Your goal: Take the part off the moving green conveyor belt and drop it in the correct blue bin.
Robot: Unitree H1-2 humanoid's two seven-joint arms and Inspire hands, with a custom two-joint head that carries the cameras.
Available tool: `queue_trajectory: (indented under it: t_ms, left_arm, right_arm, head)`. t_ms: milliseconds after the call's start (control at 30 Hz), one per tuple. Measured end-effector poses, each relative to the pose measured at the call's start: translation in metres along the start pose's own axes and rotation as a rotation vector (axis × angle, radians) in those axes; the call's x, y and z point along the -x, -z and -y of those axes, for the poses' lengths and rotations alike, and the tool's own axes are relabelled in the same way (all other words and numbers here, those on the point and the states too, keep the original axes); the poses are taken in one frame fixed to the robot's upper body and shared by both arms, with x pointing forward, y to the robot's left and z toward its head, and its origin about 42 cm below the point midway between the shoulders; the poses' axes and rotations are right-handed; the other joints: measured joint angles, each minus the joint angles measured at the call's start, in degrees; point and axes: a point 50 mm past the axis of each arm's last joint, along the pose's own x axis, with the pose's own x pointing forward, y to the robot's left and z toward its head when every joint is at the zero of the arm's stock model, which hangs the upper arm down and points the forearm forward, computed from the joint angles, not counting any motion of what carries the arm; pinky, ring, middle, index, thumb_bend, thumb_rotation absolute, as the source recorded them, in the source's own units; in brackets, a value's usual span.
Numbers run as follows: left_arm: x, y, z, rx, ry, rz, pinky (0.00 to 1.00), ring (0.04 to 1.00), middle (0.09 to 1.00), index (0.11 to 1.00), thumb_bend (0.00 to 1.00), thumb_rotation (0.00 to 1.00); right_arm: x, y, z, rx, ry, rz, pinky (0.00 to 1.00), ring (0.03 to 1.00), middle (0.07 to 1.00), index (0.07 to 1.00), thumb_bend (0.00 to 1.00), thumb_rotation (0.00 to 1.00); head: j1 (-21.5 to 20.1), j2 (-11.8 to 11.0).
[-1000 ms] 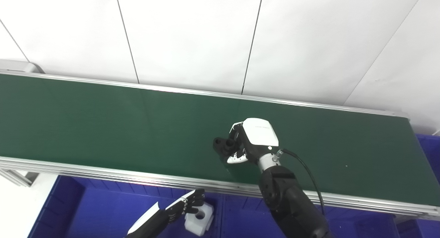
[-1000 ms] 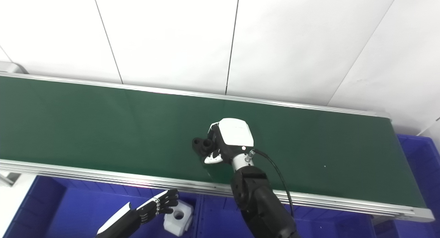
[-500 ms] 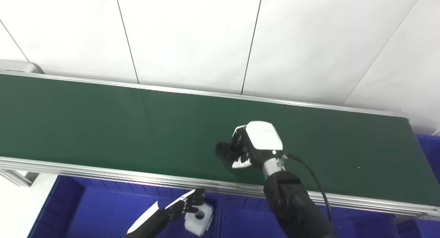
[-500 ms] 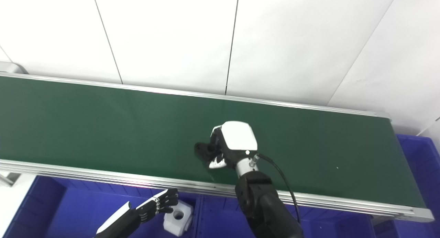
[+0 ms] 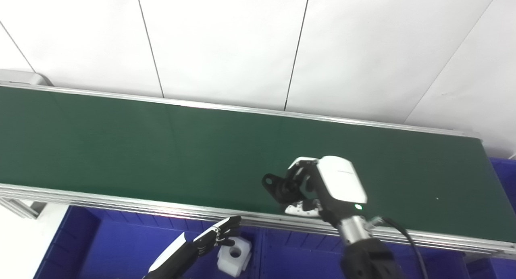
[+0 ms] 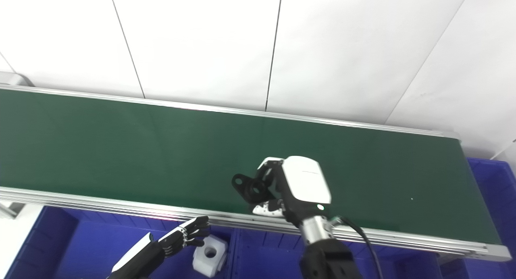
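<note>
My right hand is shut on a black part with a round eyelet at its left end. It holds the part just above the near side of the green conveyor belt, close to the belt's front rail. My left hand hangs low over a blue bin, fingers slightly apart, holding nothing. A white block with a hole lies in that bin beside the left fingertips.
A silver rail runs along the belt's near edge, with blue bins below it. A divider splits the bins near the middle. Another blue bin shows at the far right. White wall panels rise behind the belt.
My right hand has risen and pulled back toward the near rail and to the right, carrying the black part off the belt. The left hand has barely shifted.
</note>
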Motion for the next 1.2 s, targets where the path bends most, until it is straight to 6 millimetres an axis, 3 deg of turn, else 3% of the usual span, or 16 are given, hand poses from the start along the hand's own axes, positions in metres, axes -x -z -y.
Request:
queue_trajectory:
  t_ms: [67, 200, 433, 533, 733, 867, 967, 1067, 1100, 1133, 1167, 1200]
  left_arm:
    - [0.000, -0.003, 0.001, 0.002, -0.005, 0.005, 0.82, 0.889, 0.929, 0.935, 0.69, 0.68]
    - [-0.001, -0.005, 0.002, 0.005, -0.015, 0.006, 0.85, 0.907, 0.938, 0.938, 0.70, 0.70]
    - [-0.003, -0.014, 0.000, 0.007, -0.031, 0.009, 0.85, 0.902, 0.932, 0.938, 0.67, 0.68]
    - [-0.005, -0.016, 0.000, 0.013, -0.033, -0.001, 0.85, 0.903, 0.926, 0.932, 0.68, 0.68]
    - [-0.007, -0.018, -0.002, 0.019, -0.062, -0.009, 0.85, 0.901, 0.930, 0.935, 0.68, 0.69]
    - [-0.008, -0.018, -0.004, 0.014, -0.063, -0.006, 0.84, 0.893, 0.927, 0.932, 0.69, 0.69]
    - [-0.010, -0.018, -0.006, 0.011, -0.064, -0.003, 0.84, 0.889, 0.923, 0.928, 0.70, 0.69]
    - [-0.010, -0.018, -0.006, 0.012, -0.065, -0.003, 0.84, 0.889, 0.922, 0.929, 0.70, 0.69]
    - [-0.011, -0.018, -0.006, 0.012, -0.065, -0.002, 0.84, 0.891, 0.922, 0.930, 0.70, 0.69]
    - [-0.011, -0.018, -0.006, 0.013, -0.066, -0.002, 0.85, 0.892, 0.923, 0.930, 0.70, 0.69]
    - [-0.011, -0.018, -0.006, 0.014, -0.066, -0.002, 0.85, 0.892, 0.921, 0.929, 0.70, 0.68]
    - [-0.011, -0.018, -0.005, 0.015, -0.066, -0.002, 0.85, 0.893, 0.921, 0.929, 0.70, 0.68]
  right_arm:
    - [0.016, 0.003, 0.000, -0.017, -0.006, -0.025, 0.23, 0.313, 0.478, 0.489, 0.53, 0.00]
    - [0.041, 0.008, -0.005, -0.037, -0.024, -0.078, 0.28, 0.369, 0.438, 0.540, 0.52, 0.00]
    - [0.088, 0.022, -0.028, -0.057, -0.149, -0.188, 0.27, 0.361, 0.482, 0.490, 0.52, 0.00]
    - [0.098, 0.028, -0.036, -0.036, -0.213, -0.211, 0.21, 0.293, 0.476, 0.489, 0.53, 0.00]
    - [0.103, 0.043, -0.057, 0.071, -0.340, -0.234, 0.17, 0.251, 0.472, 0.490, 0.53, 0.00]
    - [0.096, 0.047, -0.069, 0.153, -0.492, -0.256, 0.26, 0.340, 0.476, 0.491, 0.53, 0.00]
    - [0.087, 0.050, -0.077, 0.192, -0.557, -0.286, 0.23, 0.326, 0.478, 0.491, 0.53, 0.00]
    - [0.080, 0.049, -0.083, 0.197, -0.573, -0.298, 0.27, 0.379, 0.484, 0.494, 0.53, 0.00]
    - [0.079, 0.047, -0.083, 0.192, -0.572, -0.298, 0.28, 0.380, 0.483, 0.636, 0.54, 0.00]
    - [0.079, 0.046, -0.083, 0.185, -0.568, -0.298, 0.28, 0.381, 0.483, 0.709, 0.55, 0.00]
    - [0.079, 0.046, -0.083, 0.172, -0.563, -0.301, 0.36, 0.478, 0.583, 0.767, 0.65, 0.13]
    - [0.079, 0.046, -0.082, 0.159, -0.550, -0.308, 0.39, 0.517, 0.621, 0.790, 0.69, 0.18]
  head:
    - [0.44, 0.87]
    - [0.88, 1.93]
    - [2.02, 4.21]
    - [2.29, 5.10]
    - [2.11, 6.94]
    - [1.50, 7.29]
    - [0.88, 7.12]
    - [1.05, 7.12]
    - [1.40, 7.21]
    - [1.41, 7.21]
    - [1.41, 7.21]
    - [1.75, 7.21]
